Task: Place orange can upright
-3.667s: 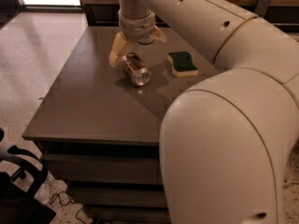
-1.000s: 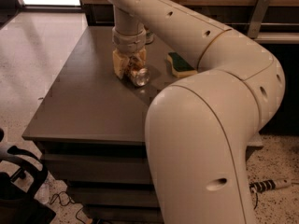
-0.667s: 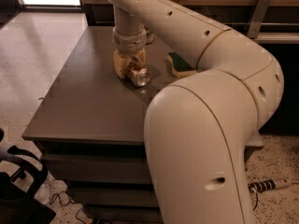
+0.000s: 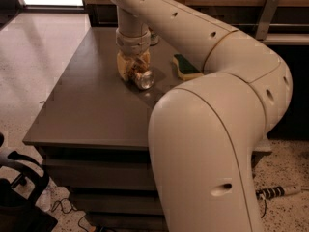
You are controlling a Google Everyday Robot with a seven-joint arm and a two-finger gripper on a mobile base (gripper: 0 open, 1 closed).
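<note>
The orange can (image 4: 143, 78) lies on its side on the grey table (image 4: 82, 100), its shiny silver end facing the front right. My gripper (image 4: 133, 67) points straight down onto it. Its yellowish fingers (image 4: 123, 66) sit on either side of the can's body and are closed against it. The can still rests on the tabletop. Most of its patterned side is hidden by the fingers.
A green and yellow sponge (image 4: 185, 66) lies to the right of the can. A pale can (image 4: 153, 36) stands behind the wrist, mostly hidden. My arm's big links fill the right half of the view. A black chair (image 4: 14, 187) stands on the floor at the lower left.
The gripper has come down from above the can to sit around it. Over the last second it and the can have hardly moved.
</note>
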